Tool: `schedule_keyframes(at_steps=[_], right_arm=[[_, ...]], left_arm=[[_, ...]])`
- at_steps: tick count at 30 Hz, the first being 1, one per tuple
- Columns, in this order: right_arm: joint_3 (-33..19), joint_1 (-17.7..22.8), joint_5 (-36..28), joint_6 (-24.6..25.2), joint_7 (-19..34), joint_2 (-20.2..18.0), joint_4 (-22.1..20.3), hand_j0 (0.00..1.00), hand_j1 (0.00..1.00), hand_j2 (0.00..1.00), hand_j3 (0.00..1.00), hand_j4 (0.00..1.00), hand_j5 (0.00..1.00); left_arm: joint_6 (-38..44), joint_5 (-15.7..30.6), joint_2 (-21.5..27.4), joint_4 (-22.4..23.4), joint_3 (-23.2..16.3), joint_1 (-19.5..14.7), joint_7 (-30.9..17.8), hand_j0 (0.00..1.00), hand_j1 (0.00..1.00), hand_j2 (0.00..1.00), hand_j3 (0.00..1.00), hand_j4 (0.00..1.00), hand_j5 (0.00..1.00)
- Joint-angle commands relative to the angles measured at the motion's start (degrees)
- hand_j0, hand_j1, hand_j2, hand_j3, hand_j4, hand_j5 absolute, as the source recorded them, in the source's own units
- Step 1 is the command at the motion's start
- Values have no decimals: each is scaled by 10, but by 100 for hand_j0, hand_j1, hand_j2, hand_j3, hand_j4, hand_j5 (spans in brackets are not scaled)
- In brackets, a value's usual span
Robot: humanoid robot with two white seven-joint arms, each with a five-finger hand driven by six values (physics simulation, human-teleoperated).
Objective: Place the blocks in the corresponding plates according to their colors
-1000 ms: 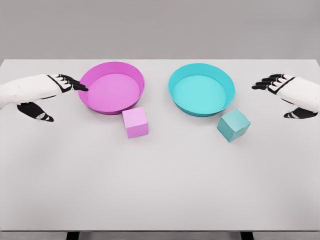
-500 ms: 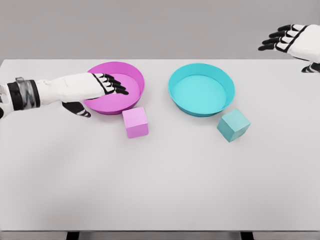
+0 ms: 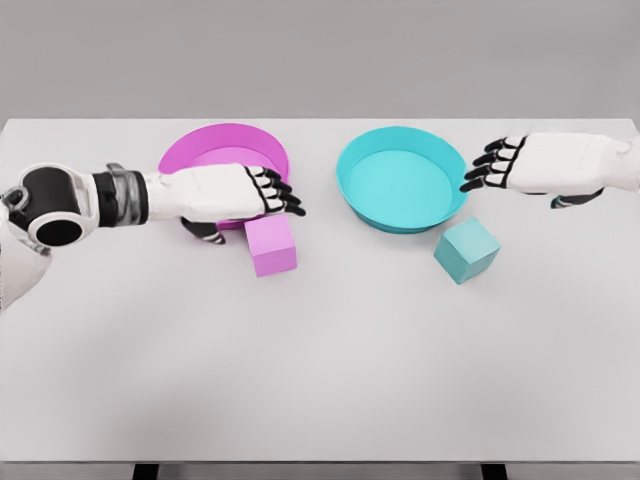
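A pink block lies on the white table just in front of the magenta plate. My left hand hovers right above and behind the block, fingers spread, holding nothing, covering much of the plate. A teal block sits tilted in front of the teal plate, at its right. Reaching in from the right, my right hand hangs open beside the teal plate's right rim, above and behind the teal block. Both plates hold nothing that I can see.
The white table stretches wide in front of the blocks, its front edge near the bottom of the view. A grey wall stands behind the plates.
My left hand has slid right across the magenta plate to above the pink block. The right hand came down and left from the upper right corner to the teal plate's rim. Blocks have not moved.
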Motion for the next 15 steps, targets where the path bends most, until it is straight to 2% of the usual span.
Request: schedule_keyframes(at_steps=[1,11,15], right_arm=[[6,1,-3,1,-1,4,-3,100,100,100,100,100,100],[-2,-3,6,1,4,26,-4,100,100,100,100,100,100],[-2,3,4,1,2,-9,-21,100,100,100,100,100,100]], left_arm=[[2,-9,-9,0,-12,-1,0,100,100,100,100,100,100],[3,-14,-21,4,-40,-4,0,100,100,100,100,100,100],[2,-21,-28,20,-44,-4,0,100,100,100,100,100,100]])
